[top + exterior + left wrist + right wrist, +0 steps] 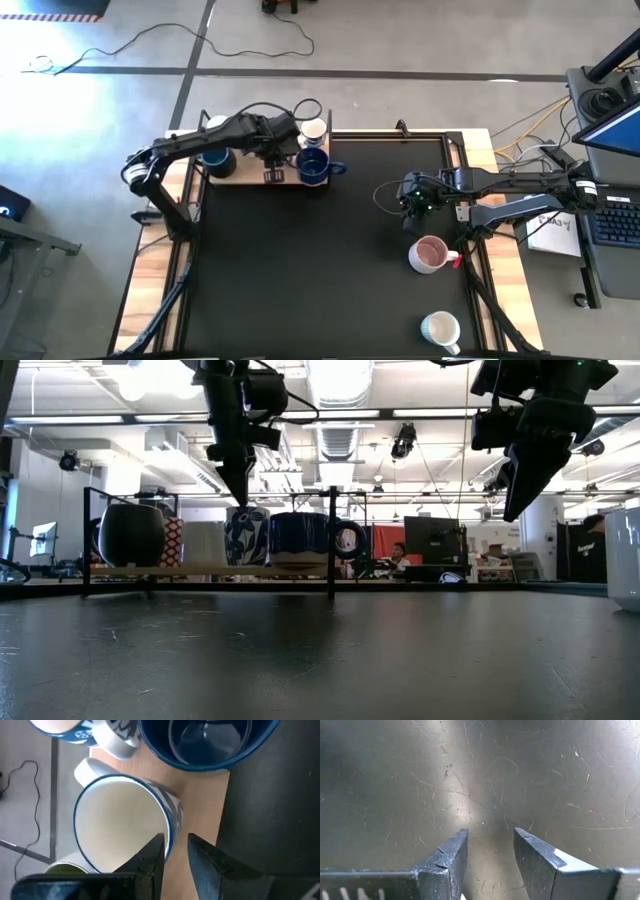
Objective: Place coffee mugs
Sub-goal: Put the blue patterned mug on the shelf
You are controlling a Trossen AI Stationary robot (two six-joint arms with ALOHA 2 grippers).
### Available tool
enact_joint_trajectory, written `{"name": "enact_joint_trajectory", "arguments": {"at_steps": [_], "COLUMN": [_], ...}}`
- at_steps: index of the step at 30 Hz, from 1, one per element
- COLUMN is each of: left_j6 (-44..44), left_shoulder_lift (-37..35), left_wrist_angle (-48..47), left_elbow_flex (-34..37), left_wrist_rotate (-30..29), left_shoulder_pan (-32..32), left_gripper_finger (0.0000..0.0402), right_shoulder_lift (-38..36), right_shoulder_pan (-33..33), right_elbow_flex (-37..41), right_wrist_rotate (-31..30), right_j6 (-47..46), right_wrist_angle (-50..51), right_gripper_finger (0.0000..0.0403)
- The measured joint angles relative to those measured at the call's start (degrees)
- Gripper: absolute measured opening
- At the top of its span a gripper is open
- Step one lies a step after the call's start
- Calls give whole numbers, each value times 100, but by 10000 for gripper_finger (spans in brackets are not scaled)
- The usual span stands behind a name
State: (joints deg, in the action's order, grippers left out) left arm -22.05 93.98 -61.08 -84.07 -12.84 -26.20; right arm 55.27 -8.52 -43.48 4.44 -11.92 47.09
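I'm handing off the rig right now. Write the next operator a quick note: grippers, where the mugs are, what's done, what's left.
Left gripper: over the wooden rack at the table's far left, fingers slightly apart astride the rim of a white blue-printed mug.
Right gripper: open, empty, raised above bare mat on the right side.
Done: several mugs sit on the rack, including a dark blue mug, a white one behind it and a dark one at the left end.
Left: the pink mug and the white mug by the table's right edge.
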Motion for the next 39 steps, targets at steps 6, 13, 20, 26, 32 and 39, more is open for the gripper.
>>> {"name": "enact_joint_trajectory", "arguments": {"at_steps": [6,13,20,26,32,39], "left_j6": [-285,-649,-754,-946,-1149,-1634], "left_shoulder_lift": [154,292,297,297,294,290], "left_wrist_angle": [-5,11,5,27,167,354], "left_elbow_flex": [30,5,-20,-20,-20,-22], "left_wrist_rotate": [138,211,434,431,437,503], "left_shoulder_pan": [-88,-171,-277,-432,-632,-825], "left_gripper_finger": [66,35,9,6,6,7], "right_shoulder_lift": [0,0,0,0,0,0], "right_shoulder_pan": [1,1,0,-1,0,1], "right_elbow_flex": [0,0,0,0,0,0], "right_wrist_rotate": [-2,-2,-2,0,-2,-2], "right_j6": [0,0,0,0,-2,-1], "right_wrist_angle": [-2,-9,-9,-11,-13,-13], "right_gripper_finger": [146,146,146,146,146,146]}}
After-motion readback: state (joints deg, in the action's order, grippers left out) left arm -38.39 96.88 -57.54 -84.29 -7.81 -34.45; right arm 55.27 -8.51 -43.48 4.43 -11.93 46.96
